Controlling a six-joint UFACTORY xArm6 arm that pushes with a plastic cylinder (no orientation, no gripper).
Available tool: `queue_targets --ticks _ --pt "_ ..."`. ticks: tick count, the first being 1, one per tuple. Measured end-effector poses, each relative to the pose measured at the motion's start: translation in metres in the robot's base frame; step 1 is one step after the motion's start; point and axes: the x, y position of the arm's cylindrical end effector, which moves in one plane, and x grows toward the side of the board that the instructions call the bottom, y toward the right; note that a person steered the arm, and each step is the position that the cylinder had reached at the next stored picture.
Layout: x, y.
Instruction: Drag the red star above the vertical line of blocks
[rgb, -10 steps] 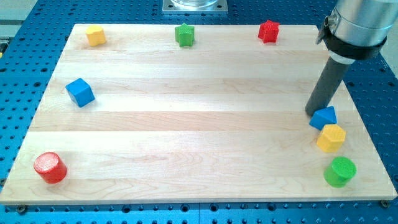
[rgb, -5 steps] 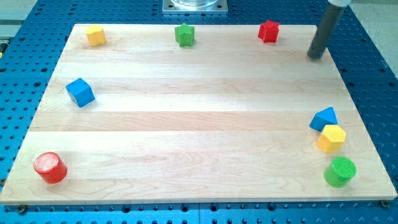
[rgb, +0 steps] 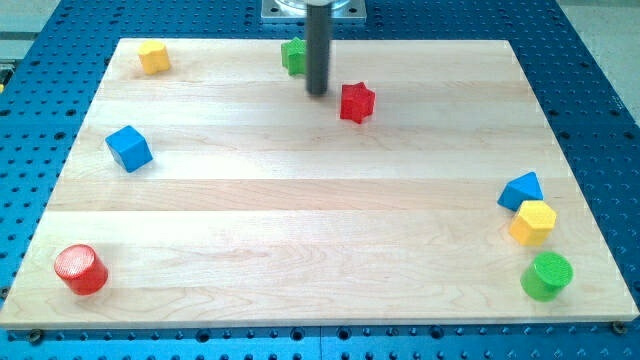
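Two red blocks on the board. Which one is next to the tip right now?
The red star, just to the view's right of my tip, near the view's top. The other red block, a red cylinder, sits far off at the view's bottom left corner.

Star just right of my tip, top-centre of surface, another block behind rod, three-block column far right, cube left
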Motion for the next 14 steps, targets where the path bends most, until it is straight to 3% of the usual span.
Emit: queue_targets --ticks 1,3,4,5,8,9,10,11,14 --pt "0.048 0.046" --pt "-0.004 0.064" --pt "0.027 0.149" --pt "0.043 0.186" --pt "0.053 0.221" --pt "0.021 0.224" --pt "0.031 0.241" --pt "0.078 0.258" --pt "0.105 0.275"
